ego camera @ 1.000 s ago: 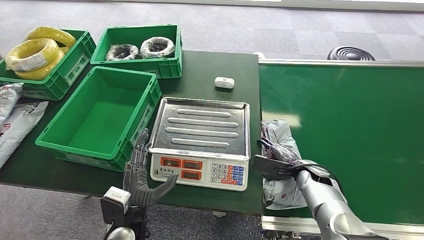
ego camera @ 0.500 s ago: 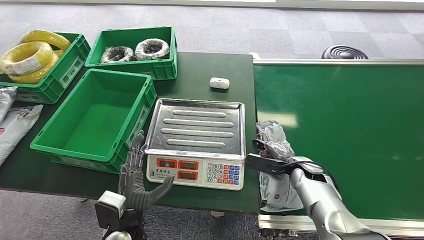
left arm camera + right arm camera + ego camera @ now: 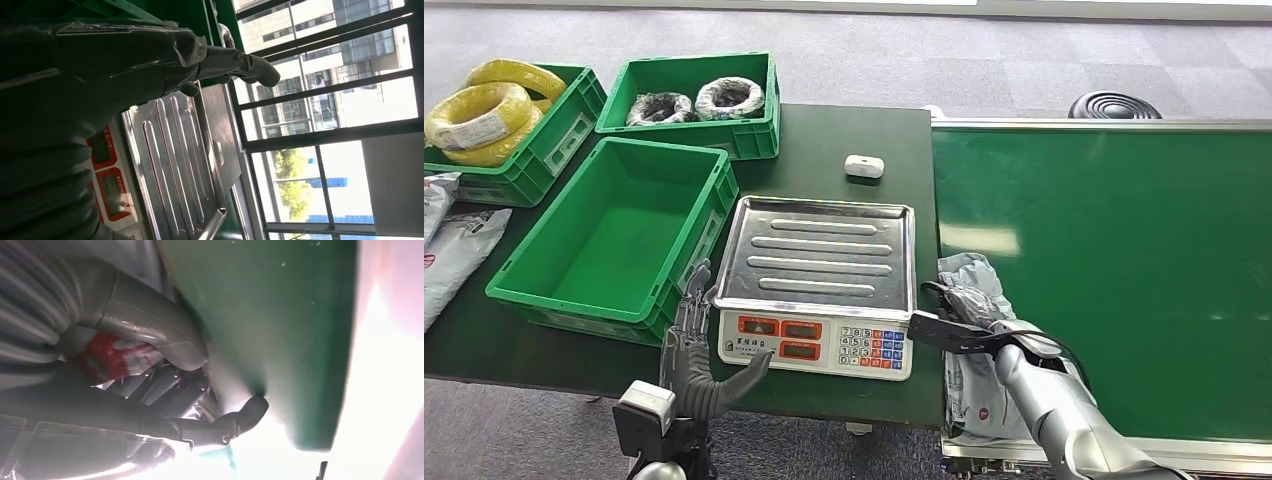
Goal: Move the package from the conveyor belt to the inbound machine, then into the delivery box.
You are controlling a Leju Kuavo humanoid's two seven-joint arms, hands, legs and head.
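A crumpled grey plastic package (image 3: 972,285) with red print lies at the near left edge of the green conveyor belt (image 3: 1114,270), beside the scale. My right hand (image 3: 959,330) grips it around the middle, and its lower end hangs past the belt's front edge. In the right wrist view the thumb (image 3: 150,320) presses on the package (image 3: 112,357). The inbound machine is a weighing scale (image 3: 824,250) with a bare steel tray. Left of it stands an empty green delivery box (image 3: 614,230). My left hand (image 3: 694,350) is open at the scale's front left corner, fingers (image 3: 220,60) spread, holding nothing.
A small white device (image 3: 864,166) lies behind the scale. Two green crates at the back hold yellow cable coils (image 3: 484,105) and dark wire coils (image 3: 694,100). Grey packages (image 3: 449,245) lie at the table's left edge. A black ribbed disc (image 3: 1114,105) sits beyond the belt.
The camera shifted a little. My right hand has edged left toward the scale with the package, which now hangs lower at the front. The left hand has stayed in place.
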